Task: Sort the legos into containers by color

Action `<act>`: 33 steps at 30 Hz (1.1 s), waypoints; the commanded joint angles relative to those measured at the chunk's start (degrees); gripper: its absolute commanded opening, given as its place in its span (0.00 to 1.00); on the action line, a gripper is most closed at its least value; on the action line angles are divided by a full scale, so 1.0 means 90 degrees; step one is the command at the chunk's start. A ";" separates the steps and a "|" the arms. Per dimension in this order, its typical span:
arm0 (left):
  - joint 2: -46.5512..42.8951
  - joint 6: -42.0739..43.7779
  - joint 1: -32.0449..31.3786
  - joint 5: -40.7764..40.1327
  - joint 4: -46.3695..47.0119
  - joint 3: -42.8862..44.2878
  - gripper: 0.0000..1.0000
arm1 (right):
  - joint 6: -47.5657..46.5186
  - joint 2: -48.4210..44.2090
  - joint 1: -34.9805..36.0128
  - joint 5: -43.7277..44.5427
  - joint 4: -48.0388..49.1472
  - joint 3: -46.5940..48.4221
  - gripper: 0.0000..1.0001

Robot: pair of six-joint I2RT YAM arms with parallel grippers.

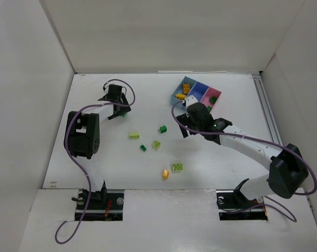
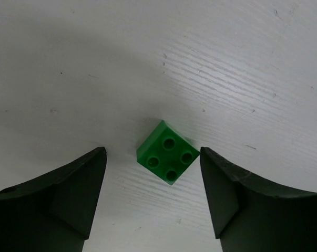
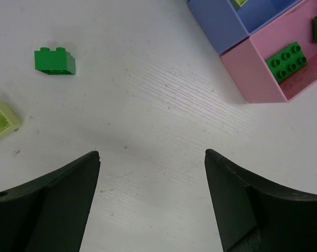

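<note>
From above: three joined containers (image 1: 197,94) at upper right of the white desk (image 1: 95,157), several legos already inside; loose legos (image 1: 156,144) scattered mid-frame. From the left wrist: left pincer (image 2: 153,157) spread, one dark green brick (image 2: 167,152) flat on the desk between the fingers, not pinched. From the right wrist: right pincer (image 3: 152,160) spread and empty over bare desk; pink bin (image 3: 253,79) at upper right, holding dark green bricks (image 3: 287,59).
</note>
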 commanded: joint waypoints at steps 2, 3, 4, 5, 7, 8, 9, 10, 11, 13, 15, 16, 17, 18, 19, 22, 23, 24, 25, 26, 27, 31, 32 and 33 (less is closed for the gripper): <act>0.0168 -0.0009 -0.0140 -0.0028 -0.0103 0.0263 0.64 | 0.0284 -0.0101 -0.0007 0.0394 0.0045 0.0079 0.85; 0.0226 0.0049 -0.0141 -0.0028 -0.0171 0.0263 0.60 | 0.0285 -0.0100 -0.0007 0.0394 0.0045 0.0079 0.85; 0.0227 0.0049 -0.0199 -0.0106 -0.0239 0.0263 0.51 | 0.0352 -0.0100 -0.0007 0.0394 0.0045 0.0011 0.85; 0.0227 0.0049 -0.0199 -0.0106 -0.0240 0.0321 0.47 | 0.0430 -0.0100 -0.0007 0.0394 0.0045 0.0011 0.85; 0.0227 0.0049 -0.0267 -0.0165 -0.0299 0.0321 0.37 | 0.0431 -0.0100 -0.0007 0.0394 0.0045 -0.0067 0.85; 0.0227 0.0049 -0.0268 -0.0165 -0.0299 0.0321 0.31 | 0.0489 -0.0168 -0.0007 0.0394 0.0045 -0.0125 0.85; 0.0159 0.0049 -0.0268 -0.0165 -0.0299 0.0263 0.28 | 0.0490 -0.0169 -0.0007 0.0394 0.0045 -0.0126 0.85; 0.0071 0.0049 -0.0326 -0.0165 -0.0299 0.0263 0.26 | 0.0490 -0.0169 -0.0007 0.0394 0.0045 -0.0184 0.85; 0.0071 0.0049 -0.0326 -0.0165 -0.0299 0.0263 0.26 | 0.0490 -0.0169 -0.0007 0.0394 0.0045 -0.0185 0.85; -0.0172 0.0117 -0.0326 -0.0039 -0.0299 0.0263 0.25 | 0.0490 -0.0227 -0.0007 0.0453 0.0045 -0.0185 0.85; -0.0329 0.0118 -0.0404 0.0155 -0.0299 0.0389 0.25 | 0.0490 -0.0295 -0.0007 0.0618 0.0045 -0.0252 0.85; -0.0407 0.0185 -0.0404 0.0293 -0.0241 0.0447 0.25 | 0.0596 -0.0402 -0.0007 0.0706 -0.0032 -0.0253 0.85; -0.0553 0.0254 -0.0530 0.0449 -0.0172 0.0583 0.25 | 0.0684 -0.0480 -0.0007 0.0794 -0.0033 -0.0330 0.85; -0.0612 0.0254 -0.0618 0.0634 0.0070 0.0652 0.25 | 0.0917 -0.0684 -0.0007 0.0891 -0.0130 -0.0331 0.85; -0.0613 0.0254 -0.0726 0.0916 0.0208 0.0730 0.25 | 0.1065 -0.0812 -0.0007 0.1163 -0.0131 -0.0399 0.85; -0.0526 0.0342 -0.1272 0.1318 0.0658 0.1286 0.25 | 0.1475 -0.1407 -0.0348 0.1342 -0.0305 -0.0584 0.85; -0.0419 0.0429 -0.1409 0.1435 0.0658 0.1530 0.25 | 0.1476 -0.1583 -0.0648 0.1400 -0.0306 -0.0720 0.85; -0.0137 0.0430 -0.1536 0.1436 0.0658 0.2073 0.25 | 0.1534 -0.1749 -0.0806 0.1342 -0.0306 -0.0780 0.85; 0.0030 0.0488 -0.1740 0.1514 0.0658 0.2369 0.25 | 0.1602 -0.2060 -0.0972 0.1342 -0.0374 -0.0848 0.85; 0.0205 0.0576 -0.1839 0.1708 0.0591 0.2662 0.25 | 0.1603 -0.2208 -0.1128 0.1187 -0.0375 -0.0907 0.85; 0.0546 0.0577 -0.1908 0.1816 0.0532 0.2974 0.25 | 0.1603 -0.2355 -0.1420 0.1185 -0.0375 -0.0975 0.85; 0.1298 0.0577 -0.2230 0.2588 0.0706 0.4408 0.25 | 0.1788 -0.2931 -0.1919 0.1243 -0.0686 -0.1200 0.85; 0.1475 0.0635 -0.2414 0.2666 0.0707 0.4674 0.25 | 0.1914 -0.3126 -0.1998 0.1244 -0.0823 -0.1200 0.85; 0.1631 0.0722 -0.2523 0.2725 0.0707 0.4947 0.26 | 0.1983 -0.3224 -0.2076 0.1331 -0.0882 -0.1258 0.85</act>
